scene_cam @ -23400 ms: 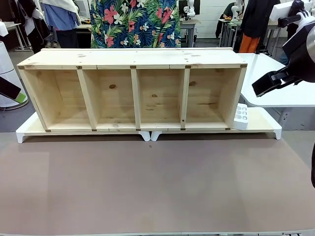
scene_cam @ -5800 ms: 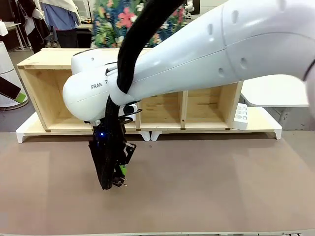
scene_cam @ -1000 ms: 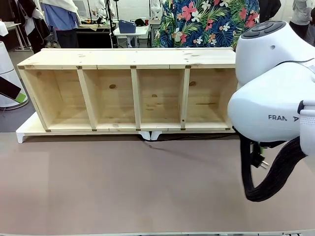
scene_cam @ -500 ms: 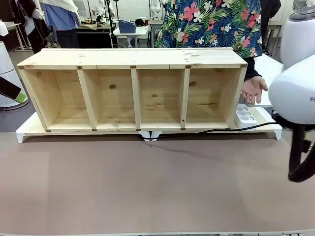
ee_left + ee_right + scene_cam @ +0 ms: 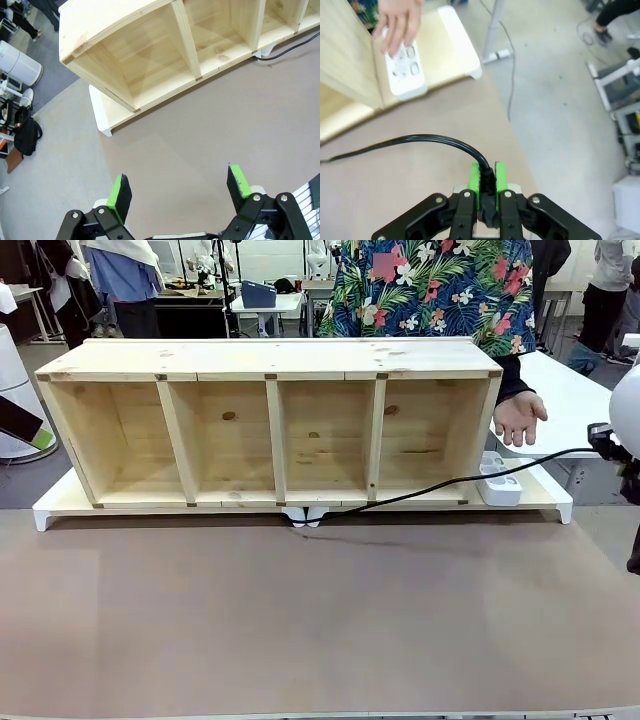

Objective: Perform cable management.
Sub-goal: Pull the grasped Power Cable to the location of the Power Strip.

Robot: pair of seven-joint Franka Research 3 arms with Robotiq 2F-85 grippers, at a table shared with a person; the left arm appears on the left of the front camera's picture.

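Note:
The black cable (image 5: 440,491) comes out from under the middle of the wooden shelf (image 5: 270,425) and rises through the air to the far right. There my right gripper (image 5: 601,443) holds its end. In the right wrist view the right gripper (image 5: 487,181) is shut on the cable (image 5: 427,139) near its plug end, and the cord arcs away to the left. The white power strip (image 5: 499,480) leans at the shelf's right end, with a person's hand (image 5: 520,417) just above it. My left gripper (image 5: 179,186) hangs open over the brown mat, holding nothing.
The shelf stands on white risers (image 5: 545,495) at the back of the brown mat (image 5: 300,620). A person in a flowered shirt (image 5: 430,290) stands behind the shelf. In the right wrist view the table edge and grey floor (image 5: 555,110) lie to the right.
My right arm has swung further right, almost out of the front view. The cable has lifted off the shelf base and now runs slanting up to the gripper. The person's hand has hardly moved.

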